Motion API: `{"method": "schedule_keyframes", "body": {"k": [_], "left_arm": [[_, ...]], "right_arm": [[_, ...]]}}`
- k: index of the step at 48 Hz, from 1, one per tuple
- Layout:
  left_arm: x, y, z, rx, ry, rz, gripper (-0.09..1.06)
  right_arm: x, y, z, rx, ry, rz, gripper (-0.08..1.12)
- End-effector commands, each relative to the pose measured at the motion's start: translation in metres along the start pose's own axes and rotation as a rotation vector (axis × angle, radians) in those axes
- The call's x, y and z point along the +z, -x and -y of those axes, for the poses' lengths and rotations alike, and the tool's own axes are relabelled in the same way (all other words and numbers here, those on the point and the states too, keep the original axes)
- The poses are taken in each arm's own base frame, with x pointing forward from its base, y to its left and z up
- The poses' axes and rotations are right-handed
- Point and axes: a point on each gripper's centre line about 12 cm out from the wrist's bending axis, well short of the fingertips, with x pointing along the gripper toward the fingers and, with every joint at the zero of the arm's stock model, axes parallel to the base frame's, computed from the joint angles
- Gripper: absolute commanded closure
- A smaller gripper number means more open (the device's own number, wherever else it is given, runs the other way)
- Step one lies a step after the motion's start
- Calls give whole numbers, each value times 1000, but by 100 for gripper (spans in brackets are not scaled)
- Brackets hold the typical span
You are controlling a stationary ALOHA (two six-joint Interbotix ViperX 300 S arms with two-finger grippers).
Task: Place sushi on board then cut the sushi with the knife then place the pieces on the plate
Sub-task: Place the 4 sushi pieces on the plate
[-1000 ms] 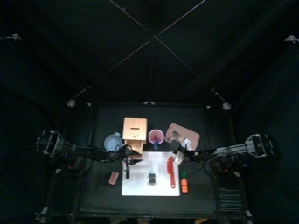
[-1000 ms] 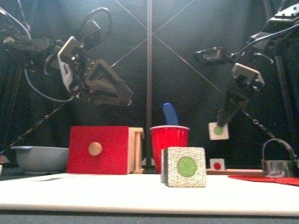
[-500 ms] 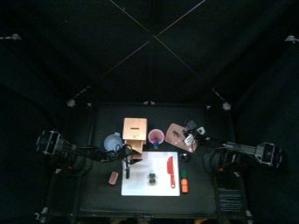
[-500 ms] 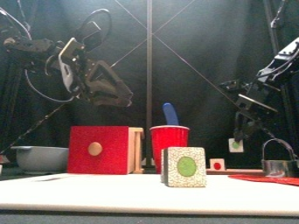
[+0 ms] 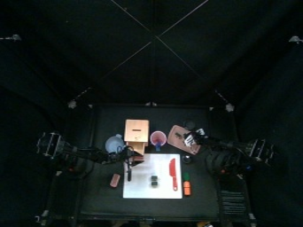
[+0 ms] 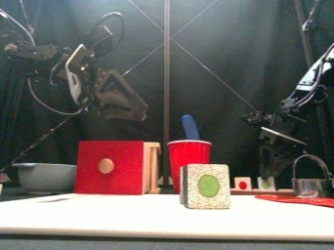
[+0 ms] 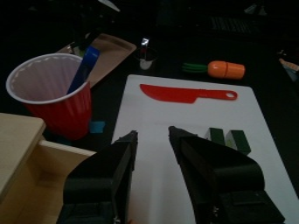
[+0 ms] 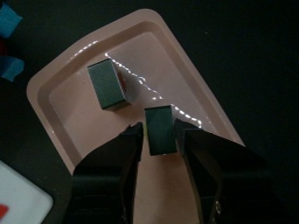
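The white board (image 5: 160, 177) holds a red knife (image 5: 172, 168) and two dark green sushi pieces (image 5: 154, 181). In the front view one sushi piece (image 6: 205, 186) stands upright with its green centre showing. My right gripper (image 8: 160, 131) is low over the pink plate (image 8: 70, 114) at the back right, open around a sushi piece. Another sushi piece (image 8: 107, 83) stands upright on the plate beside it. My left gripper (image 7: 152, 136) hangs open above the board's left part, holding nothing. Two sushi blocks (image 7: 228, 138) show on the board (image 7: 163, 114) near the red knife (image 7: 187, 92).
A red cup (image 5: 158, 137) with a blue knife (image 6: 189, 125) stands behind the board, beside the wooden box (image 5: 136, 131) and the blue-grey bowl (image 5: 115, 144). An orange toy carrot (image 5: 186, 186) lies right of the board. A metal cutter (image 6: 310, 181) stands at the right.
My right gripper has moved from above the board back and to the right, and has come down low onto the pink plate. The left arm has stayed still.
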Motion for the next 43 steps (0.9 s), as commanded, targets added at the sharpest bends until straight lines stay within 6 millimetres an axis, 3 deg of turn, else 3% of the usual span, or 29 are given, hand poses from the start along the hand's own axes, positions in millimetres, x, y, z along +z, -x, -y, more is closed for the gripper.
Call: {"method": "schedule_keyframes", "body": {"k": [1,9,14,21,25,28,36,43], "left_arm": [[6,0,-1,5,4,23,21],[6,0,-1,4,5,21,21],[6,0,-1,4,7,21,21],[8,-1,-1,5,11,29,21],[10,-2,-1,4,9,33,21],[12,-3,-1,5,6,38,21],[19,-6,-4,16,10,55,21],[24,-8,-3,7,-2,71,21]], "right_arm": [[13,3,-5,17,-9,35,29],[22,9,-8,21,-10,65,29],[28,29,-30,83,21,120,29],[21,68,-89,306,152,189,29],[-1,92,-141,517,298,195,29],[-15,100,-168,603,376,181,29],[-41,94,-224,672,509,104,29],[-52,80,-263,681,552,61,29]]}}
